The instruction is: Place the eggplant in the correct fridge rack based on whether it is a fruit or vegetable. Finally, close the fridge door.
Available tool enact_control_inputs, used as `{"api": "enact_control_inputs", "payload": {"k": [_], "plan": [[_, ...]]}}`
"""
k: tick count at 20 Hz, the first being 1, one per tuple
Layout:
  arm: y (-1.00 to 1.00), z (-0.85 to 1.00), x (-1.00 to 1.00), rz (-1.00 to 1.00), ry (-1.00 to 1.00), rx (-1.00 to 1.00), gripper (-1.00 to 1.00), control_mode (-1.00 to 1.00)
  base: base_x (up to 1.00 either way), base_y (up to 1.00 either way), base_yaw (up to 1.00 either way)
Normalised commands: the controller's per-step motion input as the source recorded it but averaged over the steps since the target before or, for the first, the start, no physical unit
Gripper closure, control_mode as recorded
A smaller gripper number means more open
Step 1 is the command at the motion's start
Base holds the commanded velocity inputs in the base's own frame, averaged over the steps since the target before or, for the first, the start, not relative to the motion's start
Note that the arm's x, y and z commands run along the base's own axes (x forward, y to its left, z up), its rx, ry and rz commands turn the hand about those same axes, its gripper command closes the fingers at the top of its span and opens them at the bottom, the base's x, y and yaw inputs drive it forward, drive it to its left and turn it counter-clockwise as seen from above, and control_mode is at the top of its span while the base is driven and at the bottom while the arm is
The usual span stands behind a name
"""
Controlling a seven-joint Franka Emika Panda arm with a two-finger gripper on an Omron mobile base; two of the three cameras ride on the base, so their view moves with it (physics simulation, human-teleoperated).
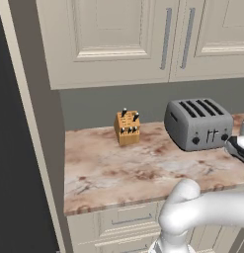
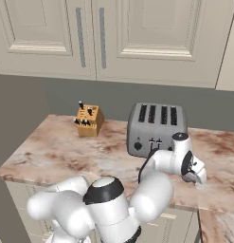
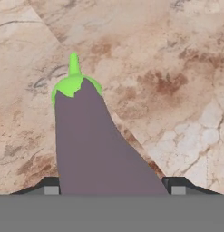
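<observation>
The eggplant (image 3: 90, 145), a long dull purple body with a bright green cap and stem, lies on the marbled counter (image 3: 177, 68) in the hand view, stem pointing away from the hand. My gripper (image 3: 114, 188) straddles its near end, and both dark fingertips (image 3: 51, 186) press against its sides. In the right base view the white hand (image 2: 190, 167) reaches down over the counter just right of the toaster; the fingers are hidden below it. The hand (image 1: 239, 147) also shows at the right edge of the left base view. The fridge rack is out of view.
A grey four-slot toaster (image 2: 156, 128) stands on the counter right beside the hand. A wooden knife block (image 2: 88, 120) sits farther left by the grey back wall. Cream wall cabinets (image 2: 137, 33) hang overhead. A dark tall panel (image 1: 15, 173) borders the counter's left end.
</observation>
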Motion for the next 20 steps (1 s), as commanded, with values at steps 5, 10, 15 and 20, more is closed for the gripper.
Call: {"api": "enact_control_inputs", "payload": {"k": [5,10,15,20], "plan": [[0.0,-0.02,0.0,0.0,0.0,0.0,1.0,-1.0,0.0,0.0,0.0],[0.28,0.19,-0.62,0.0,-0.02,0.01,1.0,-1.0,0.0,0.0,0.0],[0.87,0.54,-0.88,0.01,-0.12,0.0,1.0,-1.0,0.0,0.0,0.0],[0.96,0.79,-0.66,0.0,-0.15,0.0,1.0,-1.0,0.0,0.0,0.0]]}}
